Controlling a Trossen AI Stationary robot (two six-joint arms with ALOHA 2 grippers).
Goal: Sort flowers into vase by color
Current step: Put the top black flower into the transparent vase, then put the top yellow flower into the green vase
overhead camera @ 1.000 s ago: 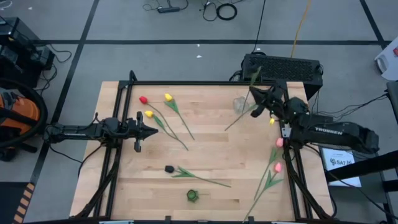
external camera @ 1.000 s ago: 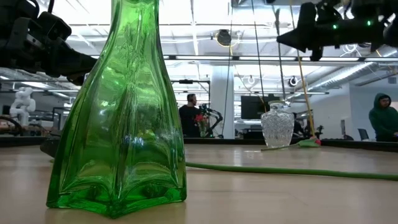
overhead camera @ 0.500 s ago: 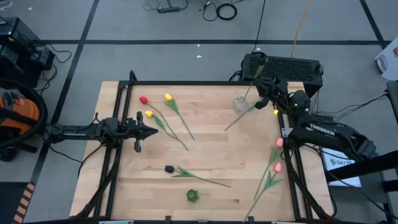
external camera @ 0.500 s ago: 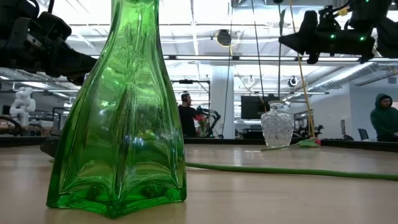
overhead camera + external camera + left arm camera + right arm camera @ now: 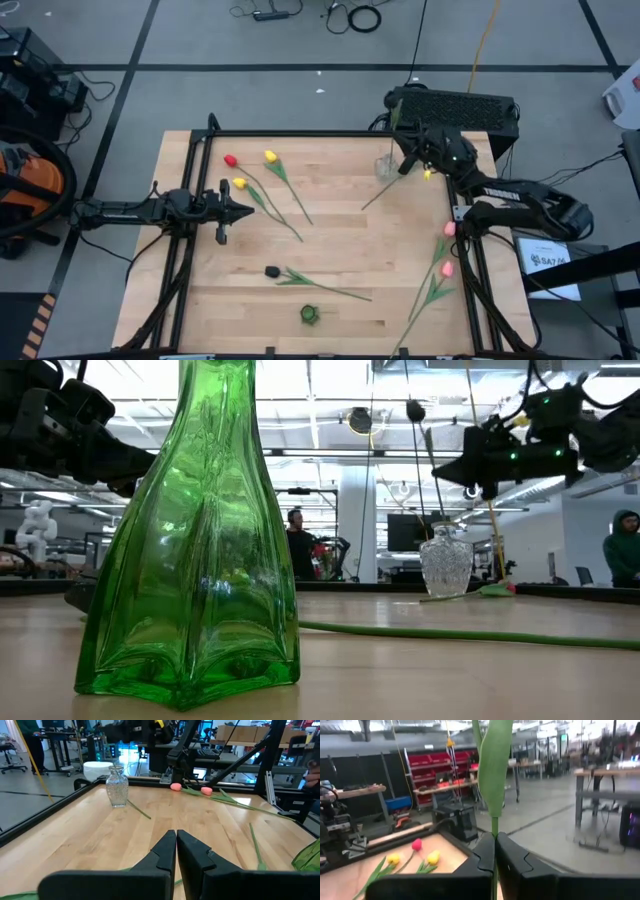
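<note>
At the near edge of the table a green vase stood upright, filling the foreground of the low view. Just beyond it a black-headed tulip lay flat, its stem running toward the right side. Two pink tulips were laid at the right edge, with heads close together. At mid-table the left gripper was held level and idle, its fingers pressed together on nothing. Beyond it, three tulips, one red and two yellow, were spread at the far left, heads well apart from the vases. At the far right a clear glass vase stood upright, with one stem lying beside its base. The right gripper was poised above and just beside this vase, its fingers pinching a flower stem held nearly upright; the dark head was seen above the clear vase in the low view.
</note>
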